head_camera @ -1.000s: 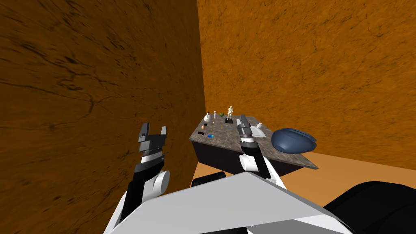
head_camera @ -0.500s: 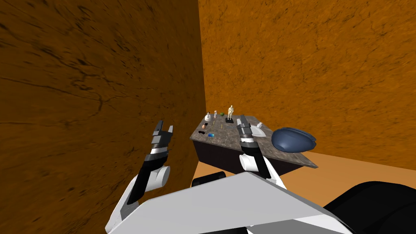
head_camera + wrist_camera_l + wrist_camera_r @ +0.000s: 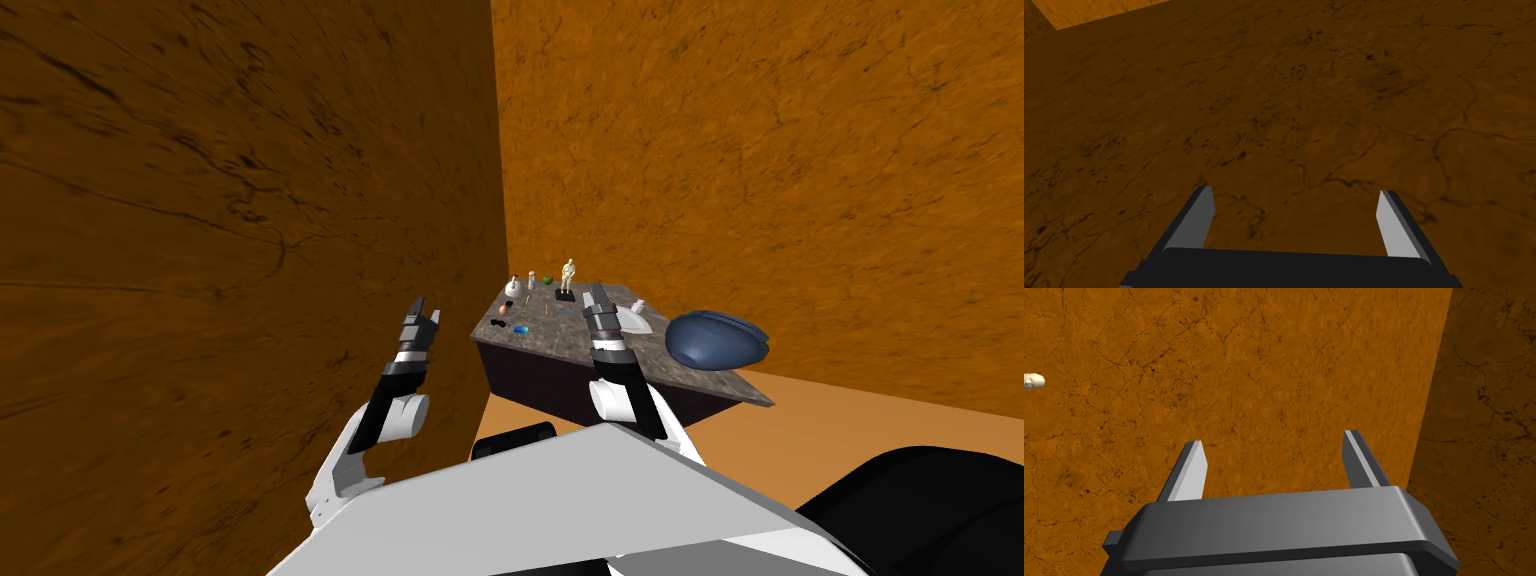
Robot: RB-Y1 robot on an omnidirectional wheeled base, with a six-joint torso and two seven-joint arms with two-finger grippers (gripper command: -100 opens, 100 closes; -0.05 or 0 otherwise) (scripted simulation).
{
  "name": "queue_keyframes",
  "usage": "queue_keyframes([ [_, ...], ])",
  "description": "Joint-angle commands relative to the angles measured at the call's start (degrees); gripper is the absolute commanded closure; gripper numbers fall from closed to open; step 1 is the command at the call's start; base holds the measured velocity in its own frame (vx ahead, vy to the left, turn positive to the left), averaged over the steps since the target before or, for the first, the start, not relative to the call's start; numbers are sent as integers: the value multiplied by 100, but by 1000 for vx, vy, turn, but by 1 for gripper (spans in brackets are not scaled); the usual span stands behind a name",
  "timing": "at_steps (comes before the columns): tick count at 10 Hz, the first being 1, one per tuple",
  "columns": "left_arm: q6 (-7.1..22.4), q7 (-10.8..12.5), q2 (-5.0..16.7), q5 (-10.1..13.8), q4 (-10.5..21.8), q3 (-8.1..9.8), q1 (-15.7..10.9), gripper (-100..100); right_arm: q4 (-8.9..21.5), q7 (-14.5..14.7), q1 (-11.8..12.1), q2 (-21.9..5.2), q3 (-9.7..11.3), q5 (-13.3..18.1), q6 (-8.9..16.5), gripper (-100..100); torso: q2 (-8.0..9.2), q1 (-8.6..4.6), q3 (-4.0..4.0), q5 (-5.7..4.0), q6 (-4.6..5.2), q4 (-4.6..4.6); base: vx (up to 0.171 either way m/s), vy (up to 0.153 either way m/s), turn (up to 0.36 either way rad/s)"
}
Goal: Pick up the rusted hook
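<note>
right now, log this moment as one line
left claw: open, raised left of table | right claw: open, raised toward table | hook: too small to pick out | grasp: not yet

Stone-topped table, blue dome, pale figurine

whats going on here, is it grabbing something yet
Nothing is held yet. The robot faces a grey stone-topped table in a corner of orange-brown walls, strewn with small items too tiny to tell apart. Its right gripper points toward the table, fingers open. Its left gripper is raised beside the left wall, fingers open too.
</note>
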Motion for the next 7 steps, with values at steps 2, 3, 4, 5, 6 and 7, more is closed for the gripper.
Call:
queue_keyframes([
  [2,317,-44,56,79,280,-36,-329,-100,0,0,0,0,0,0,0,0,1,0,0,0,0,0,-40,16,9],
  [3,559,-93,82,145,506,-77,-546,-100,0,0,0,0,0,0,0,0,0,-3,0,0,0,0,-42,19,14],
  [4,560,-93,82,145,529,-77,-593,-100,0,0,0,0,0,0,0,0,1,-1,0,0,0,0,-35,17,4],
  [5,812,-143,95,214,720,-118,-802,-100,0,0,0,0,0,0,0,0,-1,-1,-1,0,0,0,-47,16,17],
  [6,812,-143,95,214,790,-118,-868,-100,0,0,0,0,0,0,0,0,2,-2,1,0,0,0,-37,15,5],
  [7,1074,-194,100,285,1011,-160,-1122,-100,0,0,0,0,0,0,0,0,-1,-3,-1,0,0,0,-42,18,9],
])
